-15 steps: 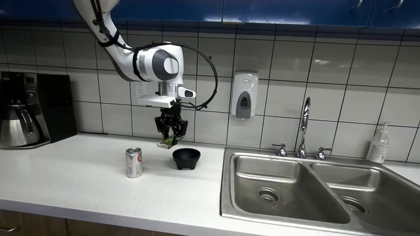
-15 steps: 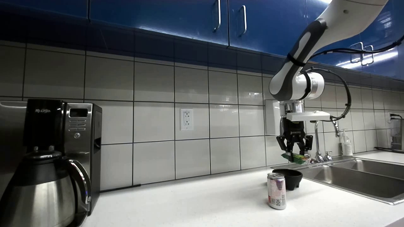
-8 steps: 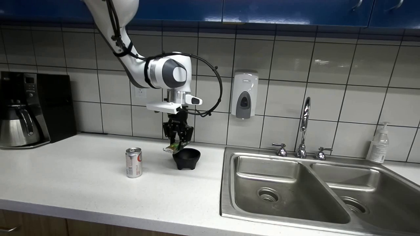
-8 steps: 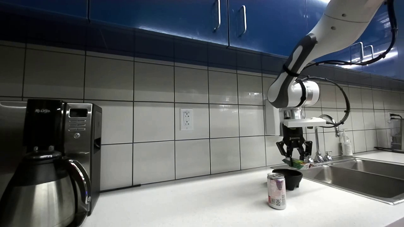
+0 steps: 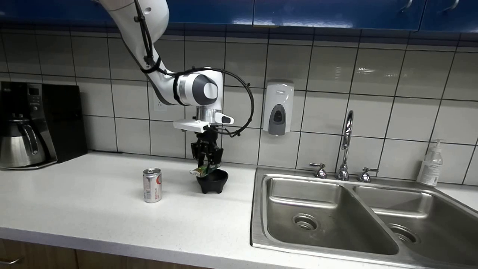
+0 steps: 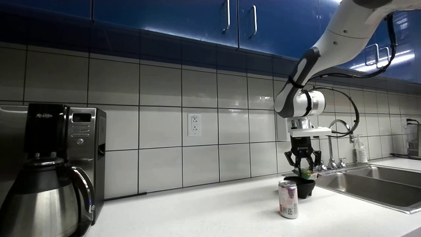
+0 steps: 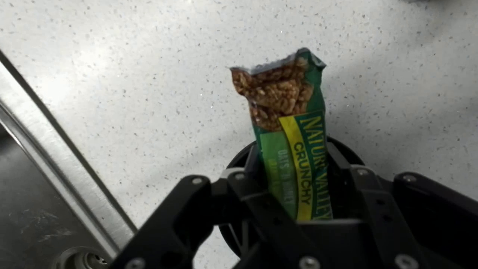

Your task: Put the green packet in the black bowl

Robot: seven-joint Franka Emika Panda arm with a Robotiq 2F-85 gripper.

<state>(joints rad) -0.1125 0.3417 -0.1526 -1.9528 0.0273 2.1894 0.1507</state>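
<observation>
The green packet [image 7: 287,123], a granola bar wrapper with a yellow band, is held between the two fingers of my gripper [image 7: 295,157]. The packet also shows in both exterior views [image 5: 202,171] [image 6: 306,173], slightly tilted. The gripper [image 5: 207,167] is shut on it and points down over the black bowl [image 5: 212,184]. In an exterior view one end of the packet reaches past the bowl's rim on the can side. In the wrist view the bowl [image 7: 240,160] lies beneath the packet and fingers, mostly hidden. Whether the packet touches the rim I cannot tell.
A silver drink can [image 5: 152,185] stands on the white counter [image 5: 112,216] near the bowl. The steel sink [image 5: 257,209] lies on the bowl's far side from the can. A coffee maker [image 6: 87,131] stands farther off. The tiled wall [image 5: 239,145] is behind.
My gripper has moved down and across with the packet, from above and beside the bowl to just over it. The bowl and can have not moved.
</observation>
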